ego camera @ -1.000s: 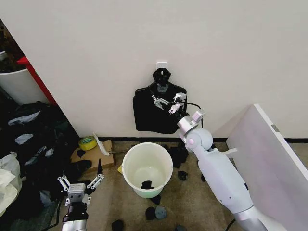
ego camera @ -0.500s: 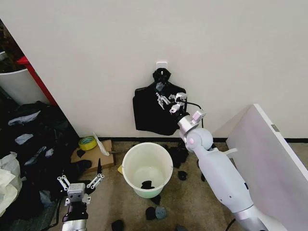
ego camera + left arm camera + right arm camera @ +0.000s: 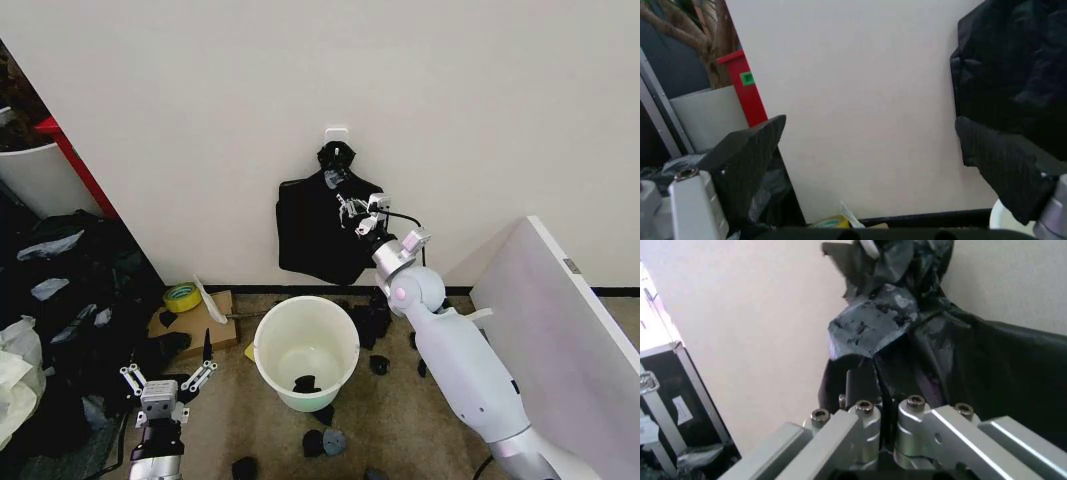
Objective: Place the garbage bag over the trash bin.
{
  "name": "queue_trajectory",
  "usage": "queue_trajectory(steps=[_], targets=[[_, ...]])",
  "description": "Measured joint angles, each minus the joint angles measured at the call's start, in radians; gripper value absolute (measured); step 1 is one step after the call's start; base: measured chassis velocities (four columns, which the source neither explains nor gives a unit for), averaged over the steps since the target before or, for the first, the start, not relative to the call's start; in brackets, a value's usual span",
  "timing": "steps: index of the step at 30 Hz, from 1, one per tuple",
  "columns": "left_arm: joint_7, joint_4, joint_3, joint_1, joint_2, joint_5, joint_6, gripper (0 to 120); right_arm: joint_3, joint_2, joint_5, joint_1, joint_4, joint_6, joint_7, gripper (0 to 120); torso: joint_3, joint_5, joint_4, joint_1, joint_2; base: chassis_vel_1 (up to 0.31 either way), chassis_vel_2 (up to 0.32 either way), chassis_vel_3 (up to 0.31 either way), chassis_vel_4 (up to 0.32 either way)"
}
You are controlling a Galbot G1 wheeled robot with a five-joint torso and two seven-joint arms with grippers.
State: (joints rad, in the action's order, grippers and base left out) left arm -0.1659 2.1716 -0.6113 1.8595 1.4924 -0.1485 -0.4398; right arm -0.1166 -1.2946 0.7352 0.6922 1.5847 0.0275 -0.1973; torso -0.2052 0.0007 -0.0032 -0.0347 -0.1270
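We had the right gripper [image 3: 352,207] up at the wall, fingers nearly closed, pressed into the black bundle [image 3: 320,225] hanging from the hook [image 3: 337,135]. From the right wrist view the fingers [image 3: 860,385] looked pinched on a fold of that black plastic [image 3: 953,360], though we couldn't really tell if they had a proper hold or were just pushed against it. That bundle sat at about 12 o'clock from the bin [image 3: 306,350], well above it.

The bin stood on the floor, mouth open, with a small dark scrap [image 3: 306,383] lying inside at the bottom. No bag was draped over its rim. We couldn't say for sure which black bag was the garbage bag; the bundle on the hook was the one being handled.

The left gripper [image 3: 168,383] was parked low at roughly 8 o'clock from the bin, fingers spread wide, holding nothing. A tape roll [image 3: 182,297] sat at 10 o'clock from the bin, and a heap of dark bags [image 3: 70,290] lay farther out that way.
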Motion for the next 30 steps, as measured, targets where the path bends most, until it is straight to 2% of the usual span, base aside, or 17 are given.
queue_trajectory(steps=[8,23,30], targets=[[0.000,-0.003,0.002,-0.005,-0.003,0.003,0.000,100,0.006,0.027,-0.033,0.049,0.055,0.014,-0.011,0,0.000,0.0000,0.0000,0.000,0.000,0.000,0.000,0.000,0.000],[0.002,-0.008,0.004,-0.008,-0.005,0.006,0.001,100,0.014,0.096,-0.233,0.330,0.202,0.093,-0.103,0,0.000,0.0000,-0.0001,0.000,0.000,0.000,0.000,0.000,0.000],[0.002,-0.008,0.005,-0.013,-0.008,0.012,0.001,100,0.024,0.119,-0.293,0.414,0.238,0.125,-0.126,0,0.000,0.0000,-0.0001,0.000,0.000,0.000,0.000,0.000,0.000]])
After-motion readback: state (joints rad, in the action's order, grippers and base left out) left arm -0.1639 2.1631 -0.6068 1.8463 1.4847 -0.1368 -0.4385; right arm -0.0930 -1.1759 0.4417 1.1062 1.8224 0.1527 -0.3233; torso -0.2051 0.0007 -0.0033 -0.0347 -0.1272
